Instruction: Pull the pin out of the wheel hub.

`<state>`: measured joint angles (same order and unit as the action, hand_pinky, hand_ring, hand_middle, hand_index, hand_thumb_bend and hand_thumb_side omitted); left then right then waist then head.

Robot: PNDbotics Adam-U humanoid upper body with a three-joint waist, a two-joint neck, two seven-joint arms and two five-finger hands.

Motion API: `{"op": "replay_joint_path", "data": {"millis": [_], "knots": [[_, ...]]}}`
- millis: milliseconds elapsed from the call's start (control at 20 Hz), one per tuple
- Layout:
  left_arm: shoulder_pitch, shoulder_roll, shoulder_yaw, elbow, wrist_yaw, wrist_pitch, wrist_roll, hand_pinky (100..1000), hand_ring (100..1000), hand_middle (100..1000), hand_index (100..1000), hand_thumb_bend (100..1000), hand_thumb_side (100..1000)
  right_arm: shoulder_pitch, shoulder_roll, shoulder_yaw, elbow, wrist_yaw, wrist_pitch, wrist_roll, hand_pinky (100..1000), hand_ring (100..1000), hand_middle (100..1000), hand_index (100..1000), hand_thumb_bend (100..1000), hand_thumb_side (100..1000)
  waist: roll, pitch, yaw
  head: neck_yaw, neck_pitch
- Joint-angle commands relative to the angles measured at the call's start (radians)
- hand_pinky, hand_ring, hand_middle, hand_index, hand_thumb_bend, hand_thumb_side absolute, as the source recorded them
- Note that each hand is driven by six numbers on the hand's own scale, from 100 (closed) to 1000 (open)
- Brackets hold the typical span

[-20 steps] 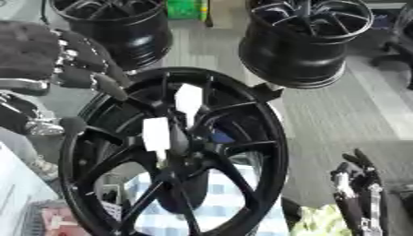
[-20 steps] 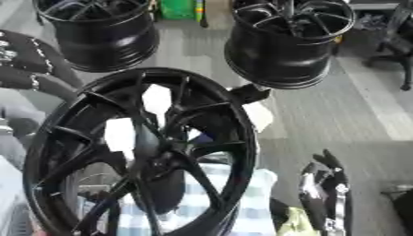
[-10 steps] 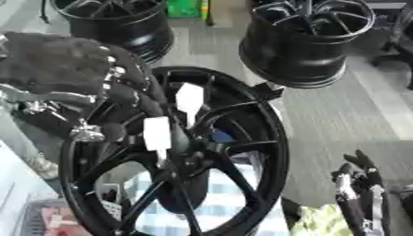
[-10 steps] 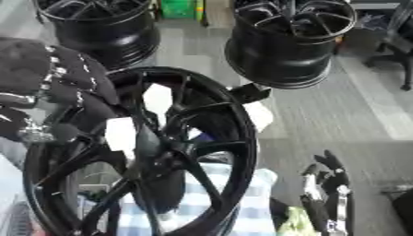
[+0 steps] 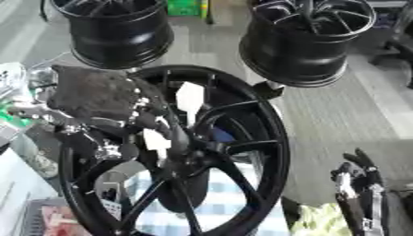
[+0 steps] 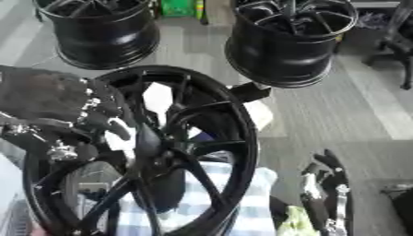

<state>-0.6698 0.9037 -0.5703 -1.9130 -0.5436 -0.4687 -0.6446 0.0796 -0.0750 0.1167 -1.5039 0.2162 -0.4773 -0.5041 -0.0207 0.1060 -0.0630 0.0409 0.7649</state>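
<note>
From the left, the left hand (image 5: pixel 101 99) has travelled from the upper-left corner, where it hung a second ago, down and inward across the rim of the upright black wheel hub (image 5: pixel 242 152). It now covers the upper-left spokes, its fingers (image 5: pixel 161 122) curled down toward the centre boss. Whether they have closed on anything cannot be told from here.

Two white tabs show among the spokes: a lower white piece (image 5: pixel 156 141) just below the fingertips, and an upper white piece (image 5: pixel 190 97) between the spokes nearer the top of the rim. Which of them is the pin is unclear; the lower one, next to the boss, is the likelier target. The approach appears nearly complete, with seizing and pulling not yet done.

The hub stands over a blue-checked cloth (image 5: pixel 218 203). Beyond it, two more black rims rest on the grey floor, a left spare rim (image 5: pixel 113 32) and a right spare rim (image 5: pixel 310 39), well clear of the work. The spokes themselves crowd the fingers' path.

At the lower right, the right hand (image 5: pixel 359 189) waits idle, fingers relaxed and pointing up.
</note>
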Motion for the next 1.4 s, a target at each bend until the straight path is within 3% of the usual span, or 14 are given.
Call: {"op": "replay_joint_path", "data": {"millis": [50, 600, 1000, 1400], "knots": [[-0.013, 0.002, 0.009, 0.017, -0.034, -0.267, -0.262, 927, 895, 839, 875, 246, 100, -0.009, -0.004, 0.000, -0.009, -0.005, -0.002, 0.003, 517, 539, 733, 894, 100, 544, 0.001, -0.007, -0.003, 0.002, 0.005], [-0.036, -0.029, 0.020, 0.074, -0.067, -0.291, -0.262, 946, 917, 858, 884, 248, 100, -0.011, -0.002, 0.002, -0.008, -0.006, -0.004, 0.006, 518, 540, 733, 894, 100, 545, 0.000, -0.004, -0.006, 0.002, 0.003], [-0.050, -0.049, 0.004, 0.108, -0.048, -0.299, -0.262, 940, 903, 833, 862, 202, 100, -0.017, 0.002, 0.010, -0.007, -0.011, -0.007, 0.013, 518, 540, 733, 894, 100, 546, -0.006, 0.001, -0.016, 0.007, 0.000], [-0.056, -0.060, -0.012, 0.148, -0.045, -0.299, -0.262, 911, 859, 769, 807, 100, 100, -0.024, 0.005, 0.015, -0.004, -0.016, -0.010, 0.019, 519, 540, 732, 894, 100, 548, -0.007, 0.006, -0.024, 0.011, 0.001]]}}
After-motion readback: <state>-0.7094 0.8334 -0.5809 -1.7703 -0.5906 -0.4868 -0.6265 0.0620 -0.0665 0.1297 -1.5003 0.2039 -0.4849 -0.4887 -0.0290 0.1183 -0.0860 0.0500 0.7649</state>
